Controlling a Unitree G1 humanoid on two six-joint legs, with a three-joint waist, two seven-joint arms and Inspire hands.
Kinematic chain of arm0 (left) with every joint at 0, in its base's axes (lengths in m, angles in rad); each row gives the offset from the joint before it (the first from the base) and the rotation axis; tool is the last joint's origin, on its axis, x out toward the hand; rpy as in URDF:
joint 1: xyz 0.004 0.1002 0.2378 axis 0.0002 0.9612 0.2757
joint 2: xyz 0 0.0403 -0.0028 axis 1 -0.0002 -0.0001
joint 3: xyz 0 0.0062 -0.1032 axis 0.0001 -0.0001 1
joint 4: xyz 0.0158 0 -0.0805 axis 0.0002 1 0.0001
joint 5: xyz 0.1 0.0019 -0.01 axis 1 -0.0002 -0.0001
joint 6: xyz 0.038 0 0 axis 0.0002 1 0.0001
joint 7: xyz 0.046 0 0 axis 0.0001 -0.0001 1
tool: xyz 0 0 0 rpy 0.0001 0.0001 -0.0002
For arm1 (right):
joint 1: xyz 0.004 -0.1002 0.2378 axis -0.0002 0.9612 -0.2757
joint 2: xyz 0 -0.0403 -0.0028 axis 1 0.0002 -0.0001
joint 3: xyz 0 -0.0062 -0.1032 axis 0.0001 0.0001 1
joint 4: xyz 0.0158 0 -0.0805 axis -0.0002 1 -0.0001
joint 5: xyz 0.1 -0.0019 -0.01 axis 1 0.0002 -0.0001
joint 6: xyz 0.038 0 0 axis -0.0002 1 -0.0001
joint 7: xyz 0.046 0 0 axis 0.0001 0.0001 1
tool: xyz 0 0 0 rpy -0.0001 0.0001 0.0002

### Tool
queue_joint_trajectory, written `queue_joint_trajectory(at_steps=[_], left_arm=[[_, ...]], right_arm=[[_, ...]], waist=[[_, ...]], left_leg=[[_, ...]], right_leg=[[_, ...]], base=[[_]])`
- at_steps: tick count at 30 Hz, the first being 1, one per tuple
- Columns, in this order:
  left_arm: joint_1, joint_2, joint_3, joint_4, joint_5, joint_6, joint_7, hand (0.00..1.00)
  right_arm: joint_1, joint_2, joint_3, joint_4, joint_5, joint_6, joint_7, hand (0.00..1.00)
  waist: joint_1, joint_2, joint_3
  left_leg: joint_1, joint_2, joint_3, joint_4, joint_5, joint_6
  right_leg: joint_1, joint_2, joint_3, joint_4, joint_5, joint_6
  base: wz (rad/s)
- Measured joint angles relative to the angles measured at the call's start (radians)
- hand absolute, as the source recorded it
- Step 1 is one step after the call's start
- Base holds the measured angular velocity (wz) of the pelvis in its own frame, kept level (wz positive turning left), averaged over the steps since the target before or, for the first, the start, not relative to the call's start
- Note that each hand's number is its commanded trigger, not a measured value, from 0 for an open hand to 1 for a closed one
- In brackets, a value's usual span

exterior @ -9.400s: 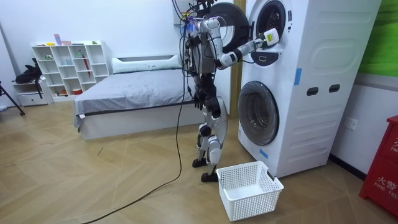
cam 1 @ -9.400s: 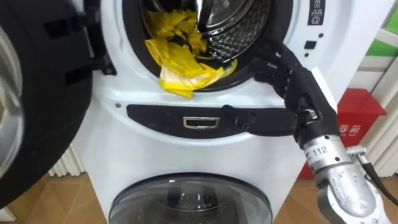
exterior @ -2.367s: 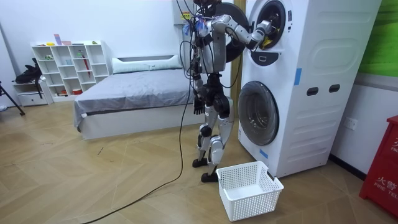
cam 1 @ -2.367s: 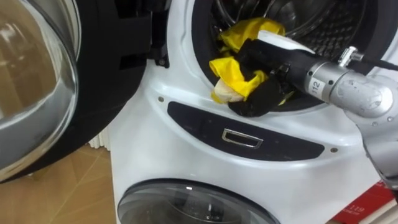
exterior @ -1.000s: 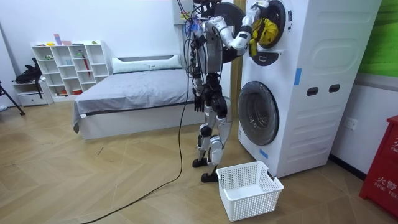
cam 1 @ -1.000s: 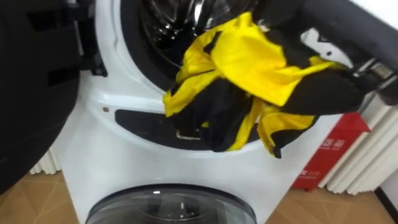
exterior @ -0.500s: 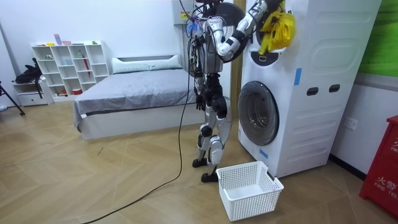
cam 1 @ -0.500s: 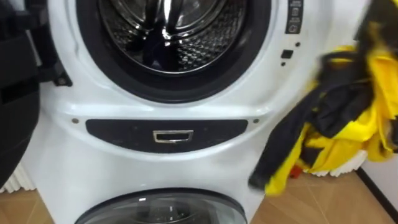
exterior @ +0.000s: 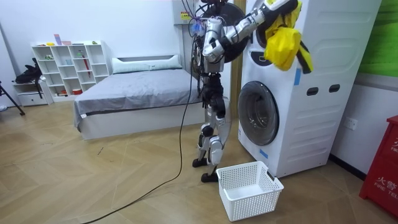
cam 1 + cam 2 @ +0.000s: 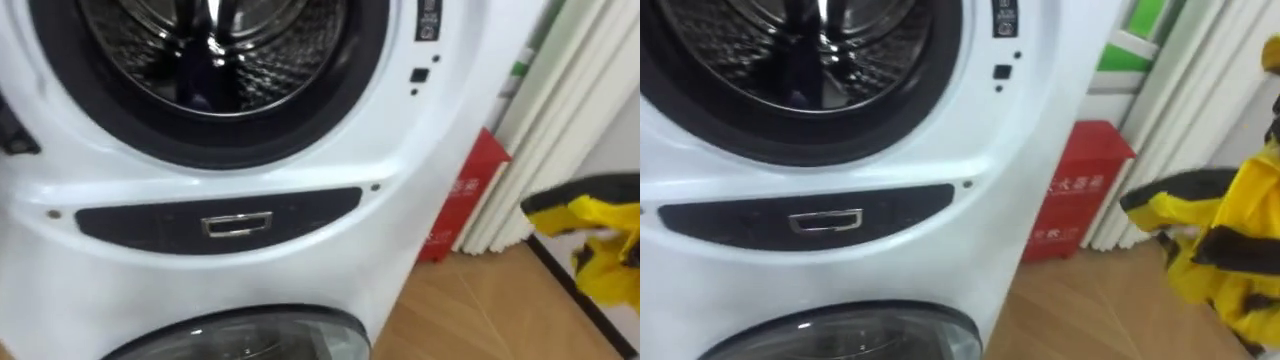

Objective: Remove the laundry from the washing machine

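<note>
Your right hand (image 9: 273, 9) is raised high beside the upper washing machine (image 9: 323, 37), and the yellow-and-black garment (image 9: 283, 40) hangs from it, clear of the drum (image 10: 200, 60), which looks empty. The fingers are buried in the cloth, so you cannot tell how firmly they close; the garment drapes below and slightly outward of them, with a dark strip trailing lower.

The basket (image 9: 244, 198) sits on the floor by the lower machine's front corner, well below the garment and nearer the robot's feet. If you let go from this height, the cloth will likely drift and land on the floor. The trailing strip could also catch on the machine's edge as you lower it, and a shallow hold may slip mid-swing.
</note>
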Motion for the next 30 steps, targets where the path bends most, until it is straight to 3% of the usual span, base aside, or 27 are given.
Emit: queue_joint_trajectory(at_steps=[2, 7, 12, 16, 19, 21, 22, 23, 25, 27, 30], left_arm=[[-0.027, 0.019, -0.024, -0.002, -0.005, 0.016, 0.000, 0.00], [-0.100, 0.047, -0.102, 0.015, -0.007, 0.019, -0.001, 0.00], [-0.145, 0.050, -0.209, 0.015, -0.013, 0.030, -0.011, 0.00], [-0.152, 0.048, -0.256, 0.022, -0.066, 0.031, -0.013, 0.00], [-0.151, 0.035, -0.285, 0.021, -0.079, 0.030, -0.013, 0.00], [-0.158, 0.022, -0.302, 0.021, -0.085, 0.031, -0.013, 0.00], [-0.159, 0.023, -0.306, 0.022, -0.086, 0.031, -0.013, 0.00], [-0.168, 0.025, -0.311, 0.021, -0.086, 0.031, -0.013, 0.00], [-0.176, 0.025, -0.326, 0.021, -0.085, 0.034, -0.013, 0.00], [-0.181, 0.025, -0.348, 0.020, -0.085, 0.035, -0.017, 0.00], [-0.175, 0.022, -0.369, 0.012, -0.088, 0.030, -0.049, 0.00]], right_arm=[[0.000, 0.014, 0.043, 0.026, -0.002, 0.003, 0.008, 1.00], [0.024, 0.079, 0.152, 0.079, 0.027, 0.056, 0.089, 1.00], [0.046, 0.125, 0.273, 0.201, 0.047, 0.091, 0.211, 1.00], [0.053, 0.144, 0.314, 0.307, 0.060, 0.105, 0.272, 1.00], [0.057, 0.182, 0.348, 0.394, 0.059, 0.111, 0.302, 1.00], [0.059, 0.224, 0.377, 0.497, 0.066, 0.107, 0.314, 1.00], [0.059, 0.231, 0.388, 0.527, 0.067, 0.107, 0.314, 1.00], [0.059, 0.248, 0.405, 0.583, 0.066, 0.108, 0.318, 1.00], [0.055, 0.254, 0.434, 0.665, 0.057, 0.108, 0.325, 1.00], [0.054, 0.270, 0.443, 0.804, 0.037, 0.107, 0.326, 1.00], [0.051, 0.286, 0.445, 0.885, 0.026, 0.103, 0.312, 1.00]], waist=[[-0.001, -0.002, 0.0015], [-0.019, -0.001, 0.0047], [-0.037, 0.007, 0.0109], [-0.041, 0.017, 0.0078], [-0.045, 0.045, 0.0091], [-0.040, 0.093, 0.0017], [-0.041, 0.099, -0.0010], [-0.042, 0.110, 0.0017], [-0.043, 0.134, 0.0051], [-0.052, 0.165, -0.0045], [-0.075, 0.201, -0.0029]], left_leg=[[0.008, 0.005, 0.041, 0.000, -0.001, -0.001], [0.016, 0.017, 0.122, -0.001, -0.003, -0.006], [0.016, 0.038, 0.201, 0.003, -0.022, -0.021], [0.017, 0.043, 0.256, 0.003, -0.024, -0.023], [0.016, 0.045, 0.281, 0.005, -0.030, -0.025], [0.012, 0.056, 0.303, 0.008, -0.050, -0.029], [0.009, 0.056, 0.303, 0.009, -0.050, -0.029], [0.003, 0.054, 0.304, 0.012, -0.050, -0.029], [-0.005, 0.052, 0.310, 0.015, -0.050, -0.029], [-0.022, 0.053, 0.324, 0.021, -0.050, -0.029], [-0.047, 0.052, 0.326, 0.022, -0.050, -0.029]], right_leg=[[-0.009, 0.010, 0.036, 0.007, 0.008, -0.004], [-0.030, 0.030, 0.103, 0.009, 0.021, -0.007], [-0.049, 0.062, 0.172, 0.006, 0.048, -0.012], [-0.060, 0.074, 0.210, 0.006, 0.055, -0.012], [-0.071, 0.083, 0.235, 0.008, 0.059, -0.011], [-0.082, 0.097, 0.253, 0.010, 0.060, -0.010], [-0.088, 0.097, 0.253, 0.011, 0.060, -0.010], [-0.094, 0.097, 0.256, 0.017, 0.060, -0.010], [-0.111, 0.100, 0.274, 0.025, 0.061, -0.008], [-0.130, 0.101, 0.278, 0.030, 0.060, -0.008], [-0.168, 0.105, 0.287, 0.049, 0.060, -0.008]], base=[[-0.63], [-0.43], [-0.48], [-0.33], [-0.31], [-0.26], [-0.18], [-0.11], [-0.20], [-0.13], [-0.12]])
